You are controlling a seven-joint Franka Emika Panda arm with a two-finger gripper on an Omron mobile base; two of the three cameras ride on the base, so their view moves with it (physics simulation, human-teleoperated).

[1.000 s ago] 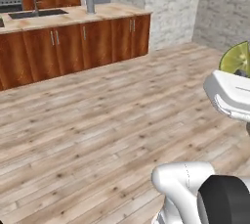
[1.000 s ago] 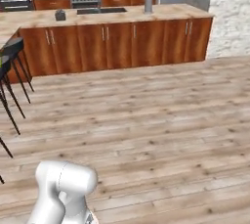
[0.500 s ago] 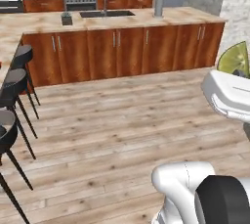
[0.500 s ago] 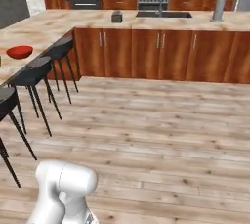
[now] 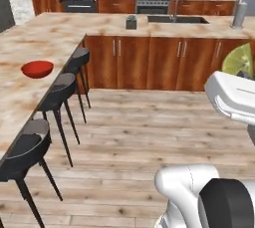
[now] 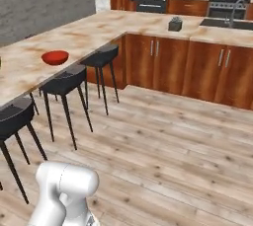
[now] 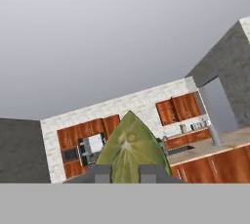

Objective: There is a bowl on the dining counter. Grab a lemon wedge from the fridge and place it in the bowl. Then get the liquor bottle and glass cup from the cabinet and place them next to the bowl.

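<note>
Between the two small dark finger tips of the tool (image 7: 126, 175), seen in the hand view, sits a lemon wedge (image 7: 130, 149), a pointed green-yellow slice with a mottled rind; the tips are drawn in close against its sides and have hold of it. From the left base view the same wedge (image 5: 240, 59) shows as a glossy curved slice just above the arm's smooth white casing at the right edge. On the long dining desk (image 5: 30, 92), a pale marbled stone slab running along the left, rests a shallow round red bowl (image 5: 37, 68), well apart from the wedge. Three black stools (image 5: 63, 85) with padded rounded seats and thin legs stand along the desk's edge. Wood-plank flooring (image 6: 163, 141) stretches toward reddish-brown cabinets with slim metal handles.
</note>
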